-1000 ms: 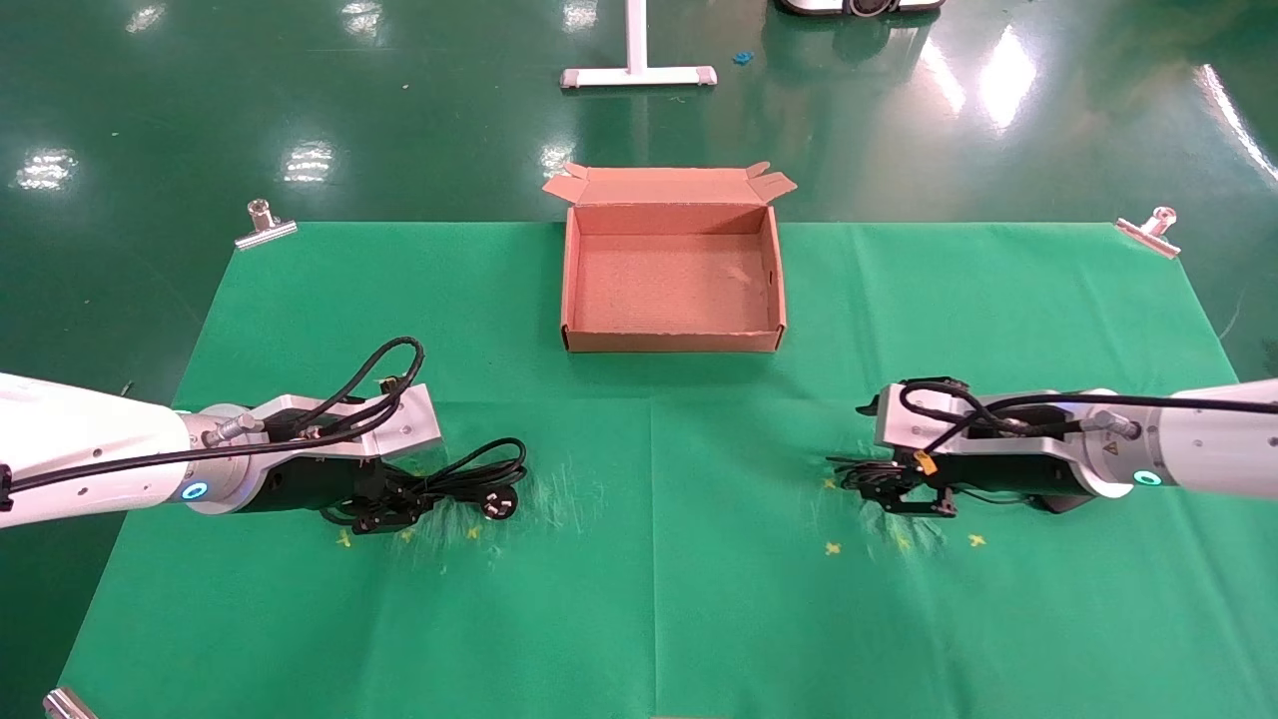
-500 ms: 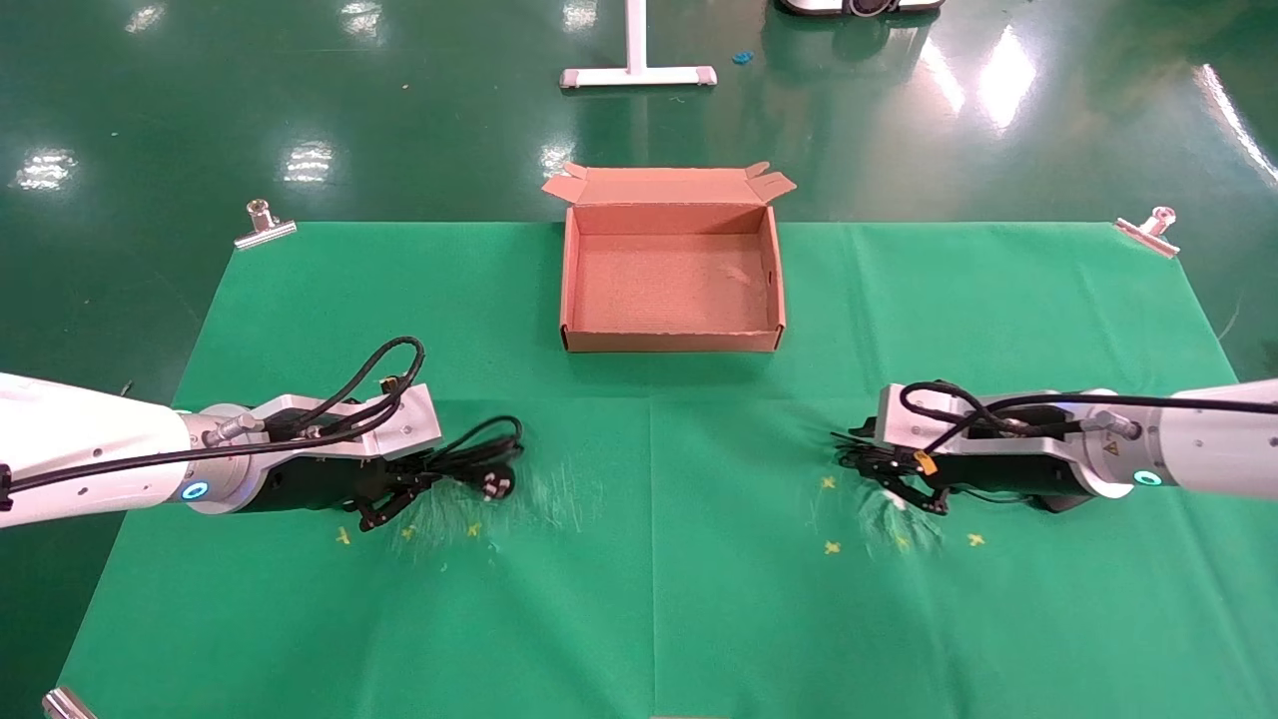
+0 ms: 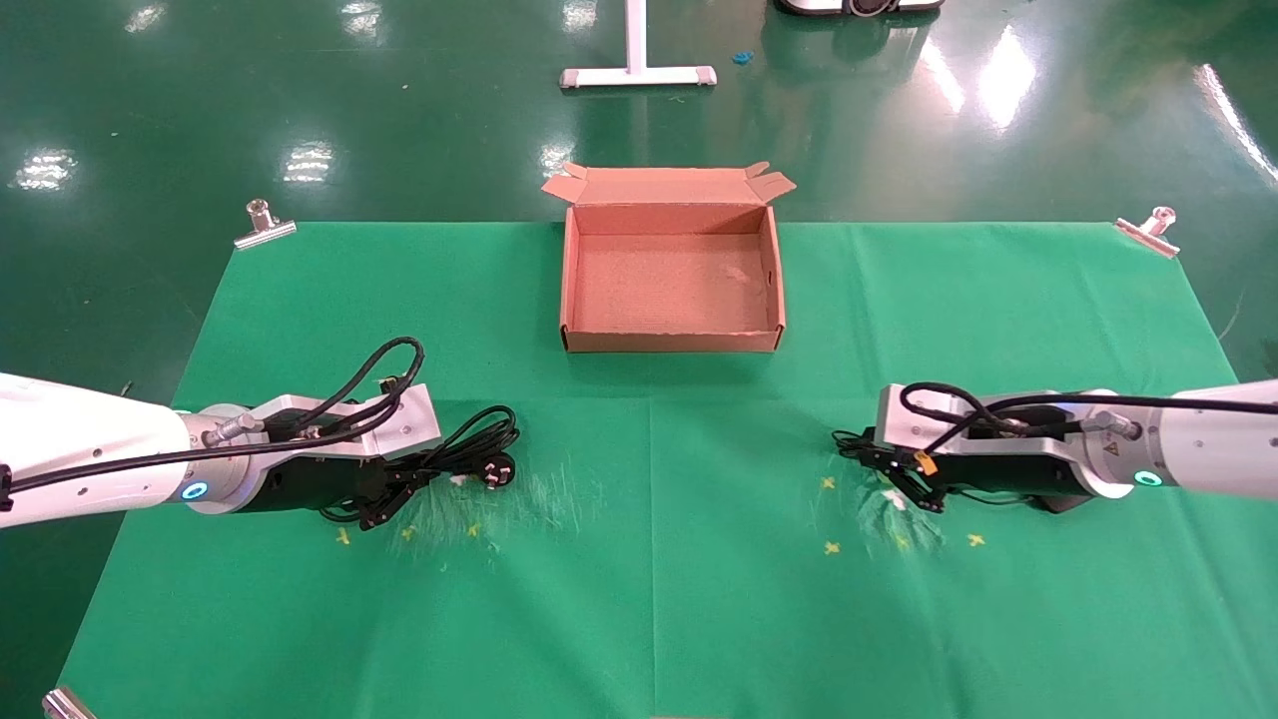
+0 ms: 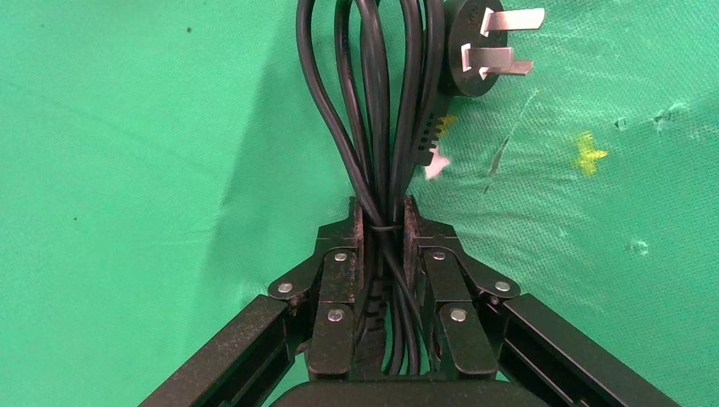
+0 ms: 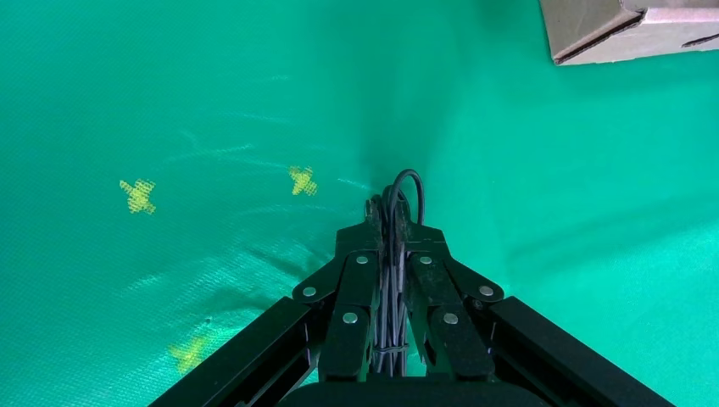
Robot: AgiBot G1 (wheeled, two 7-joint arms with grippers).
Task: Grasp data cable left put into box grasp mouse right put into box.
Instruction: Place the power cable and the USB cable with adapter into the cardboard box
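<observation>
My left gripper (image 3: pixel 399 487) is shut on the data cable (image 3: pixel 477 441), a bundle of thick black loops, and holds it low over the green cloth at the left. Its pronged plug (image 3: pixel 496 472) hangs beside the loops. In the left wrist view the jaws (image 4: pixel 383 208) pinch the bundle (image 4: pixel 373 102), with the plug (image 4: pixel 475 42) beyond. My right gripper (image 3: pixel 877 461) is shut on a bundle of the mouse's thin black cord (image 5: pixel 405 182) at the right. The mouse's body is hidden. The brown cardboard box (image 3: pixel 669 340) stands open and empty at the far middle.
Green cloth (image 3: pixel 649 579) covers the table, with small yellow cross marks near both grippers. Metal clips (image 3: pixel 265 228) hold the cloth's far corners. A box corner (image 5: pixel 627 25) shows in the right wrist view. A white stand foot is on the floor behind.
Both grippers have closed on their loads. The cable's plug has shifted slightly. The thin cord bundle has stayed low with the right gripper.
</observation>
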